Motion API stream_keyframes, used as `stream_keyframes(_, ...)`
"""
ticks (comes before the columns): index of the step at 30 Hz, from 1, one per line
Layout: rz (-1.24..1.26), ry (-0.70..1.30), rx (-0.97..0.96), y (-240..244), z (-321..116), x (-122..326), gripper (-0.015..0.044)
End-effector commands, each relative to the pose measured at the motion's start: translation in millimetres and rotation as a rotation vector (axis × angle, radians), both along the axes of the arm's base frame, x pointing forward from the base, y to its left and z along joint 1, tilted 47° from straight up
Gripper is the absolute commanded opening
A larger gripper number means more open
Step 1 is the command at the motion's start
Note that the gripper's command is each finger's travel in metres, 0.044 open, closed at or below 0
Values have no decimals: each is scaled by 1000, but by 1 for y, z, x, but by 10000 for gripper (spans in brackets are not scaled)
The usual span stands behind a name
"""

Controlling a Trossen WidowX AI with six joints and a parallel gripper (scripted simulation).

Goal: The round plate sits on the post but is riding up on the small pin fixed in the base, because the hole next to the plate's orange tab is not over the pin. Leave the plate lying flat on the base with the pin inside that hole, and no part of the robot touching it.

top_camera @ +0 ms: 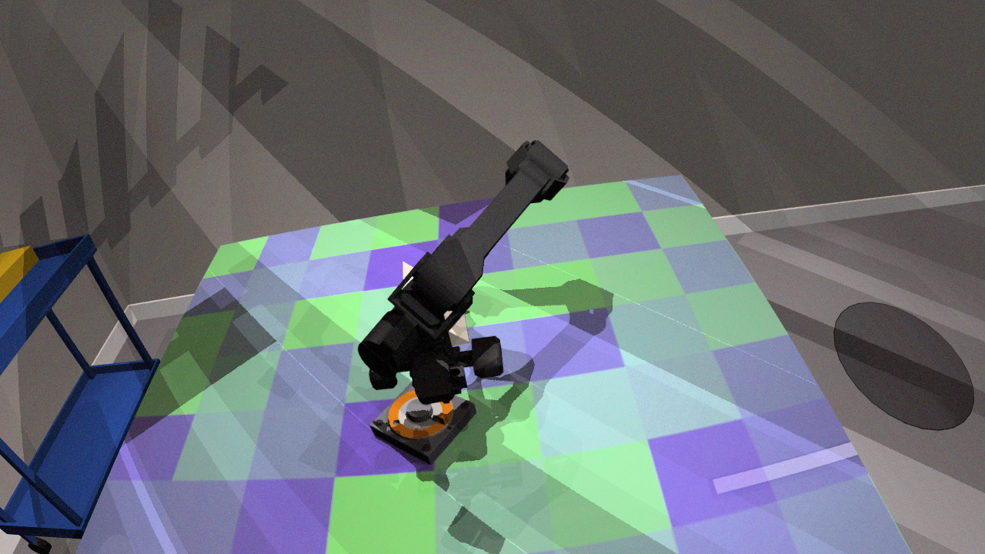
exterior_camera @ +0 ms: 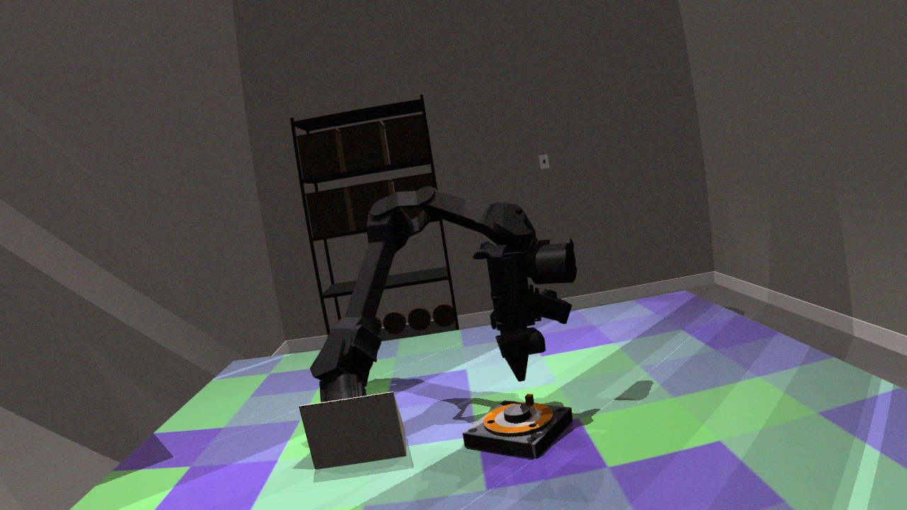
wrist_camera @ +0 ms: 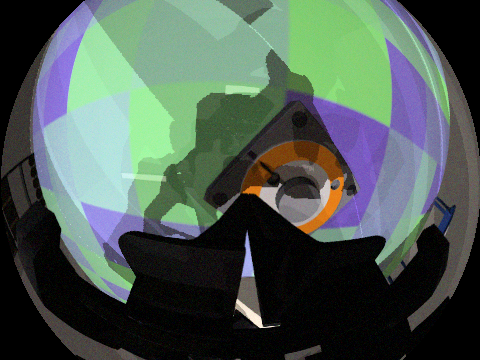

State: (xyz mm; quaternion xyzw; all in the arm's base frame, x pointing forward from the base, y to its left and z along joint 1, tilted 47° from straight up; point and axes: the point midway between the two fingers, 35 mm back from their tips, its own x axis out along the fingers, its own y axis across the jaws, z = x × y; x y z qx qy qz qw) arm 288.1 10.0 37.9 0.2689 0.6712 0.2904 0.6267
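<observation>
The round plate, an orange ring (top_camera: 408,431) (exterior_camera: 501,427) (wrist_camera: 302,148) around a pale centre, sits around the dark post (top_camera: 419,412) (exterior_camera: 516,414) (wrist_camera: 299,195) on the square dark base (top_camera: 429,455) (exterior_camera: 501,445) (wrist_camera: 282,125). In the exterior view the plate looks nearly level; I cannot tell whether it lies fully flat. Its small upright tab (exterior_camera: 528,399) stands on the far side of the post there. I cannot make out the pin or whether it is inside the hole. My gripper (exterior_camera: 521,379) (wrist_camera: 247,200) is shut and empty, pointing down, its tips above the tab with a visible gap.
The arm's pale mounting block (exterior_camera: 355,431) stands left of the base in the exterior view. A blue cart (top_camera: 75,427) stands beyond the table's left edge in the top view. A dark shelf (exterior_camera: 387,279) stands behind the table.
</observation>
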Motion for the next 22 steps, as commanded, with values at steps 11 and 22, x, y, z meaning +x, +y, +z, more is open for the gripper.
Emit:
stream_keyframes(11,-6,-4,-1,-9,8,1,0)
stream_keyframes(22,-6,-4,-1,-9,8,1,0)
